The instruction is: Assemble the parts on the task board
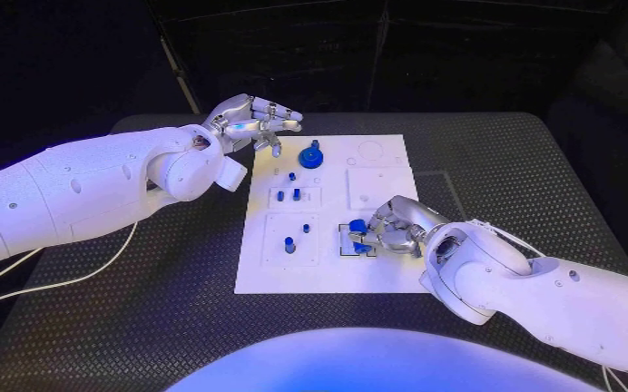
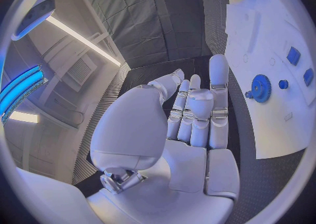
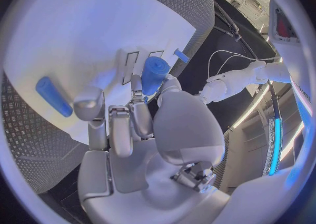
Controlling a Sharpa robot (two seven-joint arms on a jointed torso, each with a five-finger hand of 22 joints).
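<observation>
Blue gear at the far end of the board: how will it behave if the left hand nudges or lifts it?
The blue gear looks like stiff plastic, probably light. Lying flat on the board, it would likely slide rather than roll. Its toothed rim should give the fingers grip.

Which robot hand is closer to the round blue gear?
Left. The left hand hovers open just beside the blue gear, at the far end of the task board. The right hand is at the board's near end, its fingers on a blue cylinder part.
</observation>
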